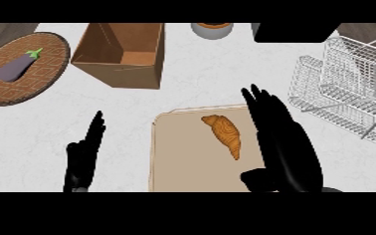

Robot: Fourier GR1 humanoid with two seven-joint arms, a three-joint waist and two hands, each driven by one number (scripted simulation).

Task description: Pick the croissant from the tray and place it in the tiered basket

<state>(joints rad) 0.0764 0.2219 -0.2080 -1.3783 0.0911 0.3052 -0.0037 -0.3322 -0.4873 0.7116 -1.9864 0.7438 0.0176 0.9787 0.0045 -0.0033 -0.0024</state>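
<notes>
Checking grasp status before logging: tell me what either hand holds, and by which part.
Nothing is held. The right hand hovers open beside the golden-brown croissant on the beige tray; the left hand rests open.

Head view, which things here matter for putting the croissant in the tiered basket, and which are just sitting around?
Part of the job:
croissant, lying on the tray
tray
tiered basket, white wire, at right
right hand, open beside the croissant

Just lying about:
eggplant on a woven mat
cardboard box
grey pot at the top edge
left hand, resting open
</notes>
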